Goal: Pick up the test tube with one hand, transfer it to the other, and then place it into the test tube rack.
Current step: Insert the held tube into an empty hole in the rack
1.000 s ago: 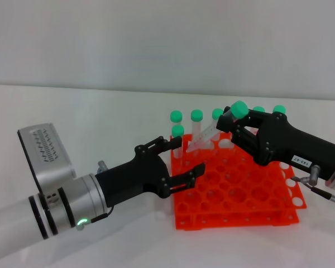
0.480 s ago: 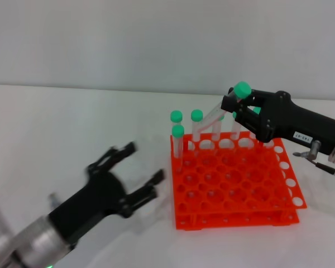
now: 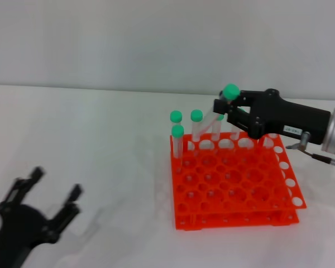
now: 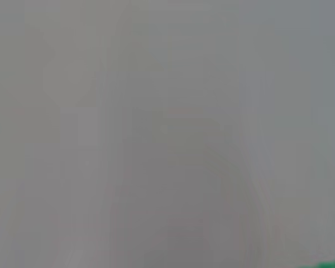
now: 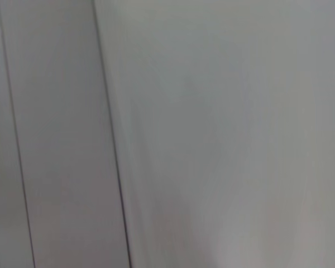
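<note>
Retreating left claw (image 3: pixel 50 209) empty; right claw (image 3: pixel 226 109) carrying test tube (image 3: pixel 219 114) rackward

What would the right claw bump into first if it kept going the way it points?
Probably the green-capped tubes standing at the rack's back-left corner. The right claw, holding the test tube, points leftward toward them, though depth is unclear.

You have a plain white desk (image 3: pixel 100 145) running edge to edge, and a pale grey wall (image 3: pixel 156 39) rising behind its far edge.
</note>
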Robot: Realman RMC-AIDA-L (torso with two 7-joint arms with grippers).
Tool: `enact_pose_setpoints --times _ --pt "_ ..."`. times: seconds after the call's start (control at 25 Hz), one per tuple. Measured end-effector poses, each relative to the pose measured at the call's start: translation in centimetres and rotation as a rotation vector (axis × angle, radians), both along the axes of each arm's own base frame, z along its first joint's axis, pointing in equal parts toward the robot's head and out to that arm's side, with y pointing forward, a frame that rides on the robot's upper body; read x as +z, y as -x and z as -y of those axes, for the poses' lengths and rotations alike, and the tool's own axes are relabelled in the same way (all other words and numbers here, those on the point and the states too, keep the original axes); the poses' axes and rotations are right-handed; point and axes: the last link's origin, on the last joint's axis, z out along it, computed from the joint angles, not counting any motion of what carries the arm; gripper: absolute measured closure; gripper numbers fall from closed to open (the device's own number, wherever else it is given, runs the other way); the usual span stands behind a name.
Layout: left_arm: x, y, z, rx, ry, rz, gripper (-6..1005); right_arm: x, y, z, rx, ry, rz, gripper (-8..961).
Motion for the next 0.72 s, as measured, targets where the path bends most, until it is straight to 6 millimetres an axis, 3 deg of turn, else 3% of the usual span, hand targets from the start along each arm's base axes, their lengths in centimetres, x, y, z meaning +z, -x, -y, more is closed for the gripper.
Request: enact_pose_setpoints --times 0.28,0.72 --pt "0.5 1.5 1.7 0.100 -0.073 -0.023 185 -1.0 1.7 -1.5 0.002 0.006 0.142 723" --pt "0.6 1.7 1.9 0.119 -0.080 -0.018 186 -2.2 2.2 -2.8 -0.005 -0.014 0.282 714"
